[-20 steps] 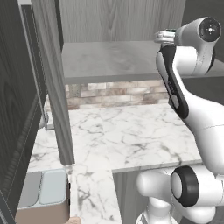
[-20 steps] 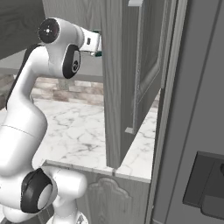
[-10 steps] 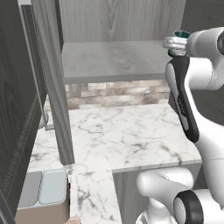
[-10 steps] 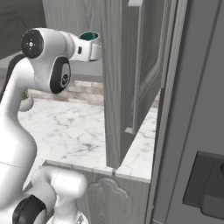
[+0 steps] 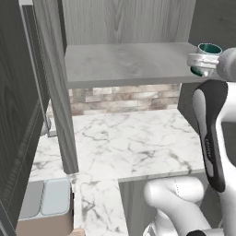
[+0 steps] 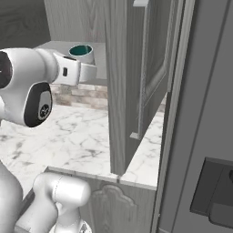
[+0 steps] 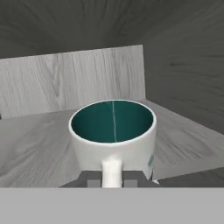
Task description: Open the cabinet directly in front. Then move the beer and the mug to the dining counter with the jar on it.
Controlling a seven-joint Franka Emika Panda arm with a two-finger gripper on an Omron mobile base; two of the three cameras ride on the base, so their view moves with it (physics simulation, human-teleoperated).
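Observation:
The cabinet stands open, its left door (image 5: 55, 87) and right door (image 6: 132, 82) swung out toward me over a grey shelf (image 5: 124, 62). The mug (image 7: 113, 131), white with a teal inside, sits right before the hand camera with its handle between my fingertips (image 7: 89, 179). My gripper (image 7: 112, 178) is shut on that handle. The mug (image 5: 208, 51) is at the shelf's front right corner, also seen as the mug (image 6: 82, 51) just above my white hand (image 6: 75, 73). I cannot tell whether it rests on the shelf. The beer, jar and dining counter are out of view.
Below the cabinet lies a marble worktop (image 5: 129, 143) with a brick backsplash (image 5: 124, 97). A tall dark unit (image 6: 205, 136) stands close on the right and a dark panel (image 5: 18, 120) on the left. A brownish box with a two-part pale top sits low at the left.
My hand has drawn back out of the cabinet toward the shelf's front right corner, bringing the mug with it. The arm's upper joints swung aside; the doors have not moved.

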